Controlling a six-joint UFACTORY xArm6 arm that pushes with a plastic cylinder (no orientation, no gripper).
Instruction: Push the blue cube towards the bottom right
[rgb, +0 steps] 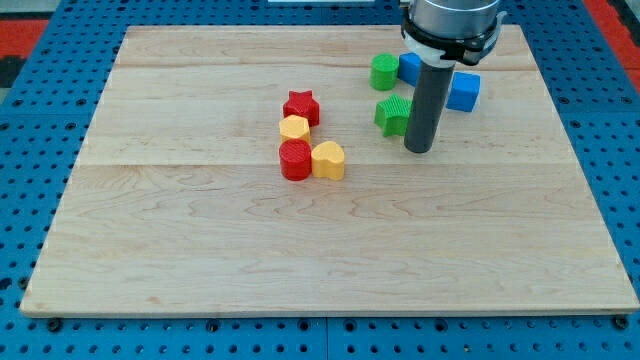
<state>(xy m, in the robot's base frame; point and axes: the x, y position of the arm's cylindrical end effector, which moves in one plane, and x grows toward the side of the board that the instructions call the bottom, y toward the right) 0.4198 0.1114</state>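
Observation:
The blue cube (463, 91) sits near the view's top right on the wooden board (330, 250). A second blue block (410, 68) lies just to its left, partly hidden behind the rod. My tip (419, 150) rests on the board below and left of the blue cube, right beside a green block (393, 115). Another green block (384, 72) sits above that one.
A cluster stands left of centre: a red star (301, 106), a yellow block (294, 128), a red cylinder (295, 160) and a yellow heart (328, 160). The board's edges meet a blue pegboard surround.

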